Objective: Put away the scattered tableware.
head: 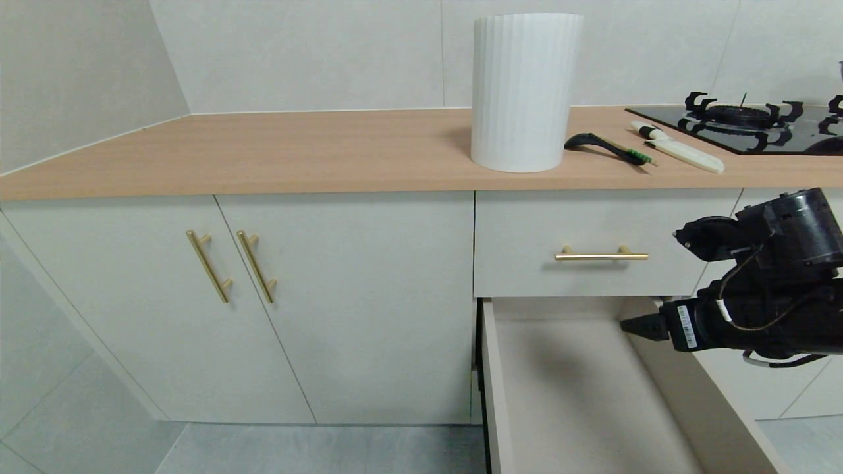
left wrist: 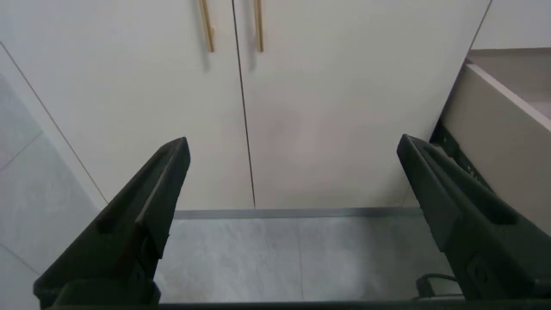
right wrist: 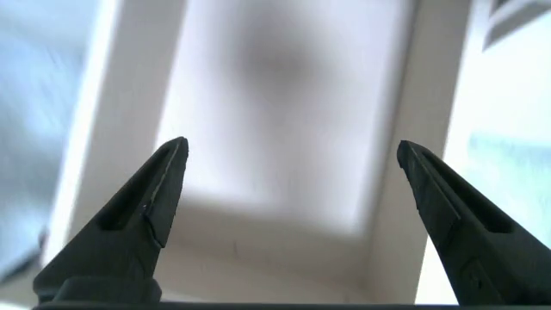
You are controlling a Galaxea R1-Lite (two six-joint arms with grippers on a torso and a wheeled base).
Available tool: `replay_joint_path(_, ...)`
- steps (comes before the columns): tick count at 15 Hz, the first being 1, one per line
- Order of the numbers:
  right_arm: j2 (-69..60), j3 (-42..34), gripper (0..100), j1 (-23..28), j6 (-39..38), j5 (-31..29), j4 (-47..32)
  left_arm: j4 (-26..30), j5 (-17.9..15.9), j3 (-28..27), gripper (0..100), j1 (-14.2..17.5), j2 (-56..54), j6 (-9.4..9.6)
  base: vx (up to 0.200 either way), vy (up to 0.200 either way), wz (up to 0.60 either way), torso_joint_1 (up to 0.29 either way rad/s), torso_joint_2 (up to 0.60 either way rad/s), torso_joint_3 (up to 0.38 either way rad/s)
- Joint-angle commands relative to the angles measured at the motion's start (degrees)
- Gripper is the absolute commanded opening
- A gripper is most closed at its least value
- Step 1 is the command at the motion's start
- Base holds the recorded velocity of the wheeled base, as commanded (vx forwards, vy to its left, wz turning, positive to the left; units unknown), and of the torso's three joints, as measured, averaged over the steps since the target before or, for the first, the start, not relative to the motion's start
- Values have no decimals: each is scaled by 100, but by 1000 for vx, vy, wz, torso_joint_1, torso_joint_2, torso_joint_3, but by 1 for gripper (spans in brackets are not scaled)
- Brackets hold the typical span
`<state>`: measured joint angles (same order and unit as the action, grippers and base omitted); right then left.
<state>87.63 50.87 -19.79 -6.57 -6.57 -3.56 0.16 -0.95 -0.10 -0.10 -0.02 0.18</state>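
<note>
Two claws, both spread wide and empty. My right claw [right wrist: 290, 146] hangs over the open drawer [head: 490, 368], by its right wall; my left claw [left wrist: 293, 142] sits low before the cabinet doors [left wrist: 284, 103]. What needs stowing lies near the front edge of the counter [head: 263, 151], right of the white canister [head: 525, 92]: a black-handled tool [head: 602, 146] and a white knife [head: 685, 153] just beside it. I reckon raising the right arm could clip the counter edge, and wide jaws could shove both pieces at once.
</note>
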Motion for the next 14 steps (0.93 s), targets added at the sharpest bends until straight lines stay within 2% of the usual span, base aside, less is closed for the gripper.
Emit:
replay_joint_path(1, -264, -236, 100, 19, 33, -2, 233, 2, -2, 1, 100, 1, 2, -1, 0, 0, 0, 0, 0, 0)
replay_joint_path(6, -290, -385, 100, 19, 51, -2, 567, 2, -2, 1, 100, 1, 2, -1, 0, 0, 0, 5, -40, -32)
replay_joint_path(9, -272, -411, 100, 19, 59, -2, 567, 2, -2, 1, 100, 1, 2, -1, 0, 0, 0, 84, -245, -271)
replay_joint_path(14, -228, -411, 100, 19, 59, -2, 567, 2, 7, 1, 100, 1, 2, -1, 0, 0, 0, 141, -498, -299)
